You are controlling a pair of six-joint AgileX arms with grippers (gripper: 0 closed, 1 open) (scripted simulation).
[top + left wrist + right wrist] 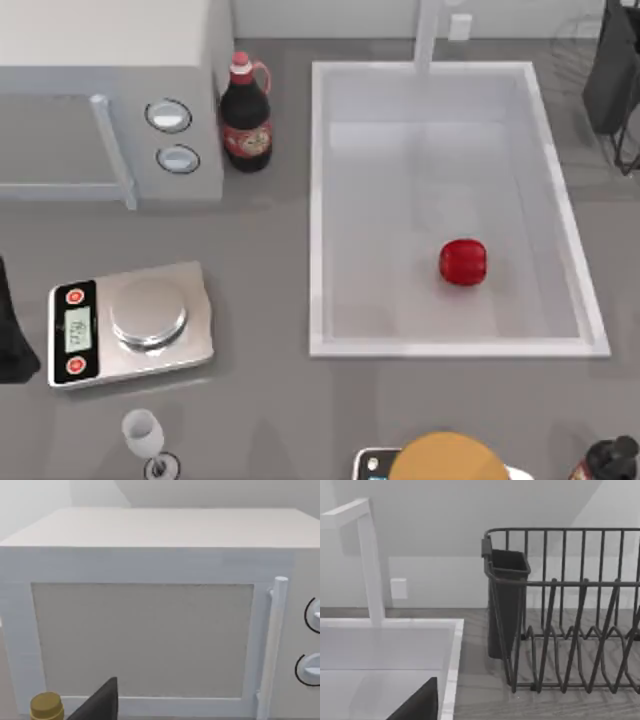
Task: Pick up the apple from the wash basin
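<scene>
While looking through the right wrist view, can make out of the right gripper (419,704) just a dark wedge, so cannot tell if wide or narrow. Same for the left gripper (100,702), parked facing the door of the microwave (150,630) at the table's left side, well apart from the work. From above, the right arm (612,70) is out of view, off to the right of the wash basin (450,347), on the near side of the dark wire dish rack (570,630). Can find the apple (463,262) lying on the basin's flat pale bottom, in the near right part, apart from every wall. Judged from this: much nearer to the right arm than to the left; from that arm, mainly to the left, and lower, below the raised rim. Seems to need a reach over the rim and then down. No real long axis on the fruit: roundish, a bit squat, glossy solid red, so probably fine to close from any side, though with some risk of slipping on such smooth skin. As for the basin: white, rectangular, hard-looking, with smooth walls.
</scene>
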